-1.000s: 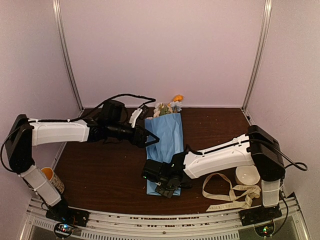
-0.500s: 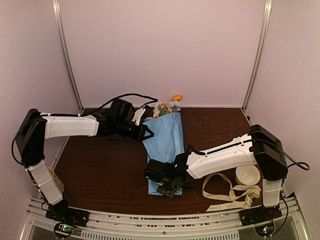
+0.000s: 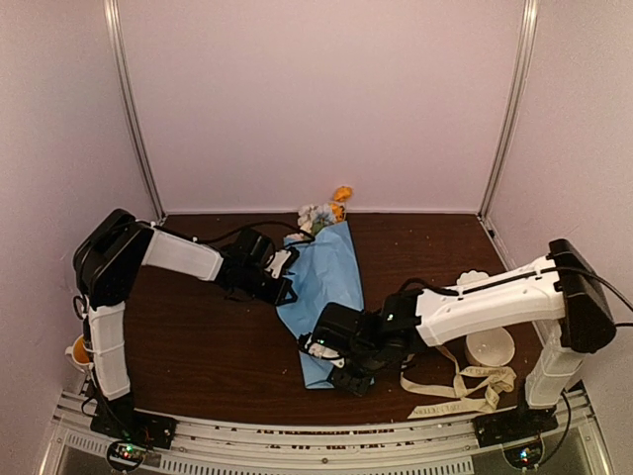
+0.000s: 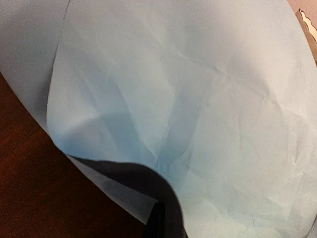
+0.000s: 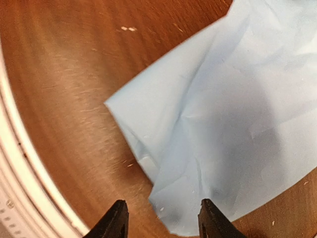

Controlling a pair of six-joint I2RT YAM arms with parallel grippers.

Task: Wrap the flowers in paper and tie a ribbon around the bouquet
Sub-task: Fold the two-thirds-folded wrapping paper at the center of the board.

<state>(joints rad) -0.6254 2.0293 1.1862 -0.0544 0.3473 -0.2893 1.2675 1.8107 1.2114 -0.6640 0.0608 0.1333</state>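
The bouquet lies on the dark table as a long wrap of blue paper (image 3: 326,272). The flowers (image 3: 321,211) poke from its far end, and its narrow tail points at the near edge. My left gripper (image 3: 283,289) sits at the paper's left edge, shut on it. In the left wrist view the paper (image 4: 198,99) fills the frame and curls over one dark finger (image 4: 168,213). Over the tail, my right gripper (image 3: 348,376) stands open. The right wrist view shows that gripper (image 5: 163,223) spread apart, with the paper's corner (image 5: 223,109) lying flat beyond its fingertips. The cream ribbon (image 3: 457,388) is heaped at the near right.
A white bowl (image 3: 490,346) stands beside the ribbon under the right arm. A cup (image 3: 79,350) sits at the near left by the left arm's base. The metal rail (image 5: 10,198) runs along the table's near edge, close to the tail.
The left gripper went from open to shut on the paper's left edge and the arm moved down. The right gripper opened and let go of the tail. The bouquet turned slightly, its flowers going left and its tail right.
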